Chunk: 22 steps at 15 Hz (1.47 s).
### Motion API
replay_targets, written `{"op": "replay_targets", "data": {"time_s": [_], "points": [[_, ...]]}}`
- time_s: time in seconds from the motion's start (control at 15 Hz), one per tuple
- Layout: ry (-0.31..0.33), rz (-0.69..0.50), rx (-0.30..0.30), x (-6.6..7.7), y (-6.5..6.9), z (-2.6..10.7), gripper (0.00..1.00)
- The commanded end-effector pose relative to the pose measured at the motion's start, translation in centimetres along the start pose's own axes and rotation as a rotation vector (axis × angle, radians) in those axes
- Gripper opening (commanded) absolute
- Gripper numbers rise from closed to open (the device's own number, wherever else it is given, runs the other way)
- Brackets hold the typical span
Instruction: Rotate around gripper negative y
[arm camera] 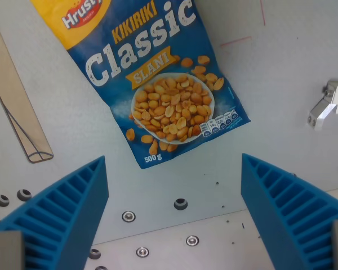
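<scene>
Light: bright and even on my worktop [281,73], shadows faint.
Focus: my hand [174,216] looks slightly soft.

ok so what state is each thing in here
peanut bag: lying flat on the table, sealed as far as visible, tilted, top cut off by frame
gripper: jaws wide apart, empty, not touching the bag
metal bracket: at the wrist view's right, untouched

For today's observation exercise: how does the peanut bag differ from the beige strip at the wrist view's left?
The peanut bag is broad, blue and yellow, printed with lettering and a bowl of peanuts; the beige strip is narrow, plain and unprinted. The bag lies ahead of the open gripper, between its blue fingers; the strip lies outside them. Both rest flat on the grey table, slanted, and the bag is cut off by the picture's top edge, the strip by its left edge.
</scene>
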<state>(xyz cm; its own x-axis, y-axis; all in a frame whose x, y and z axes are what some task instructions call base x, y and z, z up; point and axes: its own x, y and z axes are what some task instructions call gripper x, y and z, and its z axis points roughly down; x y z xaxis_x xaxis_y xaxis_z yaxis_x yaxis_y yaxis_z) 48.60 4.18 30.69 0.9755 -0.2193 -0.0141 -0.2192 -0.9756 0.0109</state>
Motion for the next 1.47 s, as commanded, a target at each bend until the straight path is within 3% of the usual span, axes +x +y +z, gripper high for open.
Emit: {"op": "replay_targets", "data": {"time_s": [0.07, 1.47], "points": [[-0.009, 0.001, 0.001, 0.00, 0.00, -0.18, 1.00], [-0.289, 0.001, 0.001, 0.00, 0.00, -0.18, 1.00]]}}
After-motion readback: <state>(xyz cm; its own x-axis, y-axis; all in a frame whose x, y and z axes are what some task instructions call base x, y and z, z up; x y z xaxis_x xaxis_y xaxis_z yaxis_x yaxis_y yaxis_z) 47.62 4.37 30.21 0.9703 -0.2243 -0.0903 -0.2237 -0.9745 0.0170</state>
